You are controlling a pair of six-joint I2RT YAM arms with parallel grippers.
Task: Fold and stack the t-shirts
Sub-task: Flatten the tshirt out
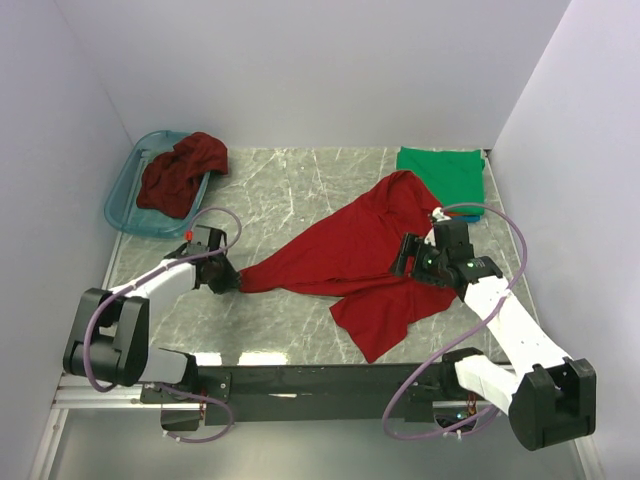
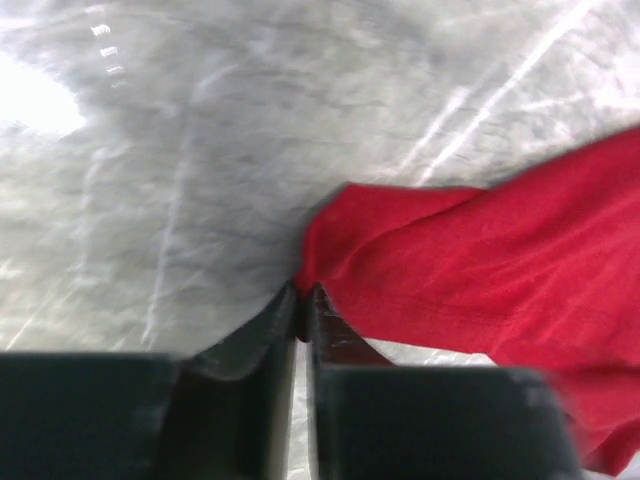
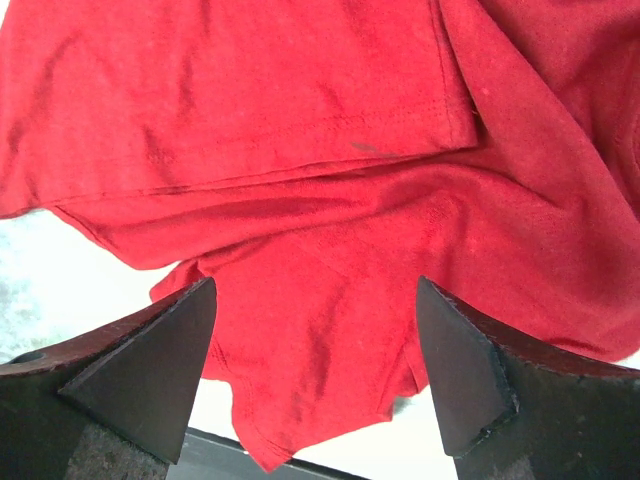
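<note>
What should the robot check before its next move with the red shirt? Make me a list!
1. Grip: left gripper shut on the red shirt corner: ok.
2. Ready to grab: right gripper open above the cloth, holding nothing: ok.
3. Shirt flat: not ok, bunched and twisted.
4. Stack clear: green shirt folded at the far right: ok.
5. Next one waiting: maroon shirt in the basket: ok.

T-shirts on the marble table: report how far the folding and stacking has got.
Done: a green cloth t-shirt lies folded at the far right corner. In hand: the bright red cloth t-shirt lies unfolded, the left hand shut on one corner, the right hand open above it. Left: folding that one, then the dark maroon t-shirt crumpled in the translucent teal plastic basket.
</note>
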